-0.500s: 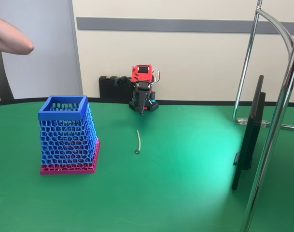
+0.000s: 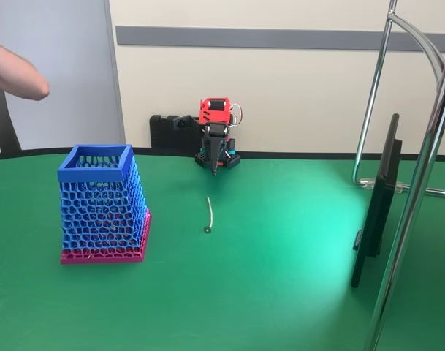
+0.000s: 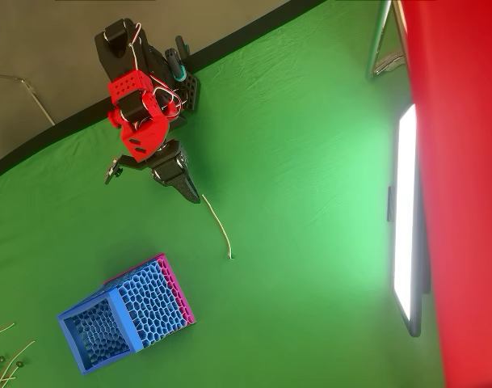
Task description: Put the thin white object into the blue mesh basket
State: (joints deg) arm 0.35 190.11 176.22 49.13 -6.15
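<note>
Green cloth table (image 2: 280, 278) before a beige wall (image 2: 302, 95); the fingers (image 2: 214, 170) are clenched, empty.

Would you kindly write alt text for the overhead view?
A thin white curved strip lies on green table felt, between a red-and-black robot arm's gripper and a tall blue honeycomb-mesh basket with a pink base. A lit screen stands right.

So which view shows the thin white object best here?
The overhead view: the thin white object lies full-length on the green table, its curve clear, one end near the gripper. The fixed view shows it foreshortened, with the dark knob at its near end.
</note>
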